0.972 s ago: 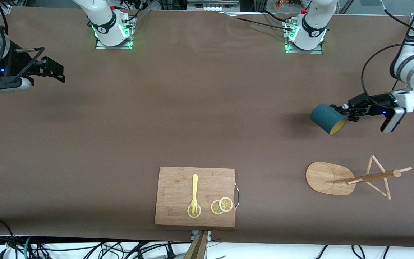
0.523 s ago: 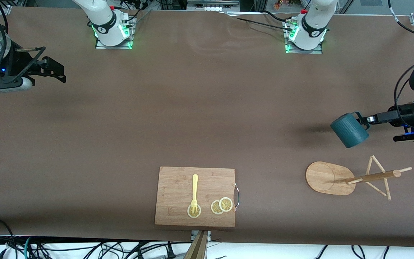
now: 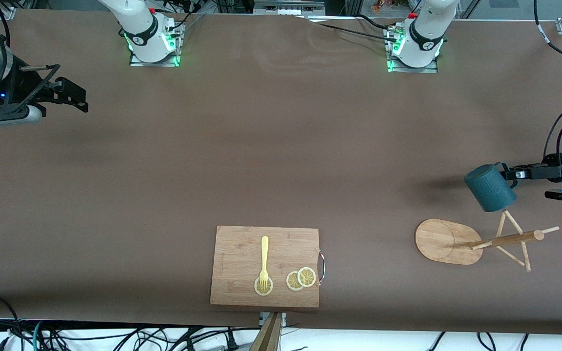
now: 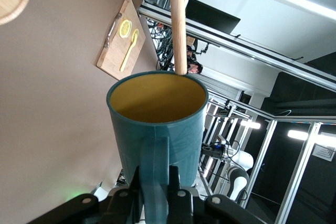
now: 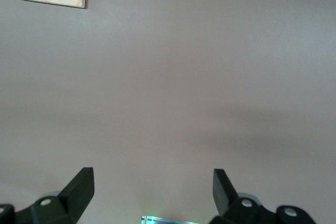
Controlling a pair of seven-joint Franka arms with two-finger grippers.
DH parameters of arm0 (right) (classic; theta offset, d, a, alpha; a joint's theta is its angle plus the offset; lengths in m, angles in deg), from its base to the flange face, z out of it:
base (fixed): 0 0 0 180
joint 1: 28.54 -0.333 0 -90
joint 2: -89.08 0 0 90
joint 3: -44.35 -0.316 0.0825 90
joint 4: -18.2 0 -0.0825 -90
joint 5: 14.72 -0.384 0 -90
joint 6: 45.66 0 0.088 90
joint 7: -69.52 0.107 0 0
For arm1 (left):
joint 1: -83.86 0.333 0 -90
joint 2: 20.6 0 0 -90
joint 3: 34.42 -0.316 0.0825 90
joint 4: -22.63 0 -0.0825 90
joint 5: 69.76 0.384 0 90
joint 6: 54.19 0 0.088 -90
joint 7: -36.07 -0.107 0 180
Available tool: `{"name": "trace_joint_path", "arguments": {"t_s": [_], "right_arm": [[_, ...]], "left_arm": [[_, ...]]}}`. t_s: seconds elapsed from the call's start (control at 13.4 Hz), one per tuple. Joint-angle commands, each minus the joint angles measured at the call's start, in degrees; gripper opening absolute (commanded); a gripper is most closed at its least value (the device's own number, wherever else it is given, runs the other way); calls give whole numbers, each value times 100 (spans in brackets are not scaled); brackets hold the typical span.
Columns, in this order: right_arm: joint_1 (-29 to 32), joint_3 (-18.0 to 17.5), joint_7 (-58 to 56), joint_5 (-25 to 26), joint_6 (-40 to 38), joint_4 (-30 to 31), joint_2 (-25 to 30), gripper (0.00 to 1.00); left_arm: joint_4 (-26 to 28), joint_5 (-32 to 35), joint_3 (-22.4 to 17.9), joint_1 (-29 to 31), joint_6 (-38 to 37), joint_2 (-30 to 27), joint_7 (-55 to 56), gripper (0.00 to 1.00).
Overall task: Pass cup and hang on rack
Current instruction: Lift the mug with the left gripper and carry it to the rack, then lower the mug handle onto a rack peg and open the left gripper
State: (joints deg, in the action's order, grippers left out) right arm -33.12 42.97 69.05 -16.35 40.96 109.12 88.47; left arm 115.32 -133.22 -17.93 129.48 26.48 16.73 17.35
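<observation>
The dark teal ribbed cup [image 3: 490, 188] hangs in the air, held by its handle in my left gripper [image 3: 508, 174], which is shut on it. It is over the table just beside the rack [image 3: 444, 240], against the tip of one thin peg [image 3: 504, 214]. In the left wrist view the cup [image 4: 157, 124] shows its yellowish inside, and a wooden rod of the rack [image 4: 177, 19] ends at its rim. My left gripper [image 4: 156, 184] clamps the handle there. My right gripper [image 3: 78, 97] waits open over the table at the right arm's end, and nothing is between its fingers [image 5: 79, 187].
A wooden cutting board [image 3: 242, 243] with a metal handle lies near the front camera's edge, carrying a yellow fork [image 3: 264, 261] and lemon slices [image 3: 301, 279]. The arm bases [image 3: 151, 39] stand along the table edge farthest from the front camera.
My left gripper has carried the cup toward the left arm's end and up to the rack's pegs, turning it so its yellow inside faces away from the front camera. The right arm stayed still.
</observation>
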Motion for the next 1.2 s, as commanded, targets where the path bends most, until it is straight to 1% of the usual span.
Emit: {"name": "trace_joint_path", "arguments": {"t_s": [0.0, 0.22, 0.37, 0.6, 0.82, 0.9, 0.97, 1.12], "right_arm": [[71, -29, -85, -66, -58, -127, -53, 100], [62, -38, -76, -83, -58, -127, -53, 100], [71, -29, -76, -83, -58, -127, -53, 100], [62, -29, -76, -83, -58, -127, -53, 100], [62, -29, -76, -83, -58, -127, -53, 100], [62, -29, -76, -83, -58, -127, -53, 100], [62, -29, -85, -92, -58, -127, -53, 100], [62, -29, -85, -92, -58, -127, -53, 100]], "left_arm": [[-680, 194, 56, 16, -166, 380, 394, 0], [-1173, 177, 56, -36, -122, 757, 500, 0], [-1331, 141, 64, -36, -104, 951, 650, 0], [-1402, 106, 64, -28, -43, 1013, 966, 0], [-1718, 97, 64, -10, 54, 1390, 967, 0], [-1736, 106, 64, -10, 45, 1435, 975, 0], [-1737, 115, 64, -10, 45, 1444, 984, 8], [-1719, 185, 64, 7, 28, 1453, 940, 82]]}}
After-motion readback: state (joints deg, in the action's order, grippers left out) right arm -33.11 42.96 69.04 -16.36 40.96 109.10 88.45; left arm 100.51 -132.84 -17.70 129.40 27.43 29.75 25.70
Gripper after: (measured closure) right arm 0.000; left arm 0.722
